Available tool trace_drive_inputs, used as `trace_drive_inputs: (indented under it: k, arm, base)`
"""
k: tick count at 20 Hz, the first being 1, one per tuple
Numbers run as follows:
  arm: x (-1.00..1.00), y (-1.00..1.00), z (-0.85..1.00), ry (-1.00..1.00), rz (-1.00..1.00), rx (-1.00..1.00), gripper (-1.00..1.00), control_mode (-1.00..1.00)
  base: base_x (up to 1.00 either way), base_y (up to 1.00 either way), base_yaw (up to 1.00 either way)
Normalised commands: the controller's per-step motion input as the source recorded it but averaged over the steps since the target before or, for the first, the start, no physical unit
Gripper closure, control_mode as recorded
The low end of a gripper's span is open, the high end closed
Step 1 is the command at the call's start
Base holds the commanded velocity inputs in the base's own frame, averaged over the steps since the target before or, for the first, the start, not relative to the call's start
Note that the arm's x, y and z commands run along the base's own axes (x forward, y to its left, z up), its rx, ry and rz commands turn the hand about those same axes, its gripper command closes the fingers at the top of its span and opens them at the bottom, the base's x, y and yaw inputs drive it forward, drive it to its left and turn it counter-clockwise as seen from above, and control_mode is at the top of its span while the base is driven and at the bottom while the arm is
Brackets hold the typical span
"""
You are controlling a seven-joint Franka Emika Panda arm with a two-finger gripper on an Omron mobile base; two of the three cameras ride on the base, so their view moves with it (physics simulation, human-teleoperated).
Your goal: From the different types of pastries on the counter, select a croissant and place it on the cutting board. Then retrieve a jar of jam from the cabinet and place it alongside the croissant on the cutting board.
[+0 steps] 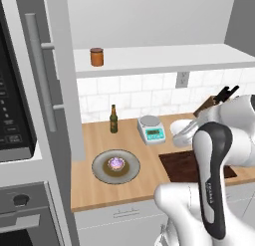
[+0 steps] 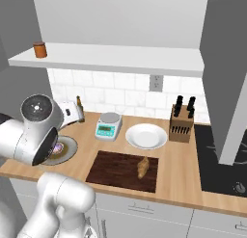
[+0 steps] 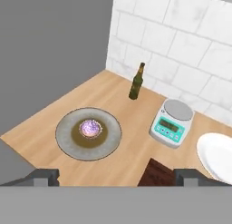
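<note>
1. The cabinet hangs open above the worktop, its white shelf bare apart from one thing at the left end.
2. Down on the worktop, the board lies along the front edge, and the croissant already rests on its right half, so I judge that half of the job done.
3. The grey plate with the pink-topped pastry sits near the left end of the worktop and stays out of it.
4. Now the jar: small, upright, alone near the shelf's left end, well apart from anything else.
5. The gripper hovers over the worktop with its fingers spread wide and nothing between them.
6. Handling call: the jar looks rigid, probably glass, smooth and somewhat slippery, breakable if dropped. Best taken across the body just below the lid, squarely from the front, and kept upright.
</note>
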Motion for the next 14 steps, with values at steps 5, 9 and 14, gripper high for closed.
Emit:
trace_drive_inputs:
  k: [5,9,14]
  arm:
    - [-0.01,0.7,0.31,-0.17,0.0,0.0,-1.0,-1.0]
    - [0.0,0.51,0.44,-0.12,0.0,0.0,-1.0,-1.0]
    - [0.0,0.22,0.7,-0.06,0.0,0.04,-1.0,-1.0]
  base:
    - [0.0,0.0,0.0]
    - [0.0,0.0,0.0]
    - [0.0,0.0,0.0]
